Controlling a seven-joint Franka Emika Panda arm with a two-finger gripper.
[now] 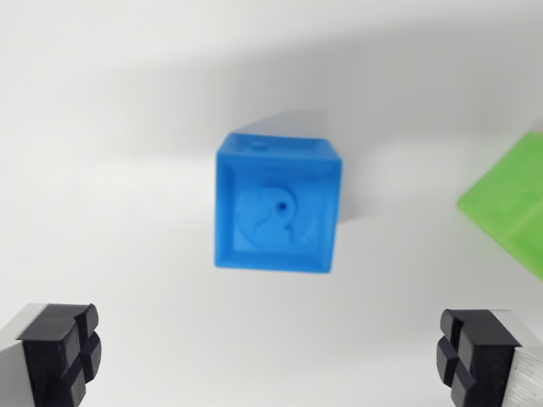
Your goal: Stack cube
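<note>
Plastic blue cube is seen lying on the white table, likely light, rigid and slick; opposite flat sides are best pinched by the spread, empty gripper.

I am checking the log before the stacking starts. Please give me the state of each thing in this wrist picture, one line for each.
Blue plastic cube with a raised figure on its top face: resting on the white surface, free, not gripped.
Green plastic block: on the surface at the wrist view's right, cut off by the edge, apart from the blue cube.
Gripper with black pads: open, empty, holding nothing.
</note>
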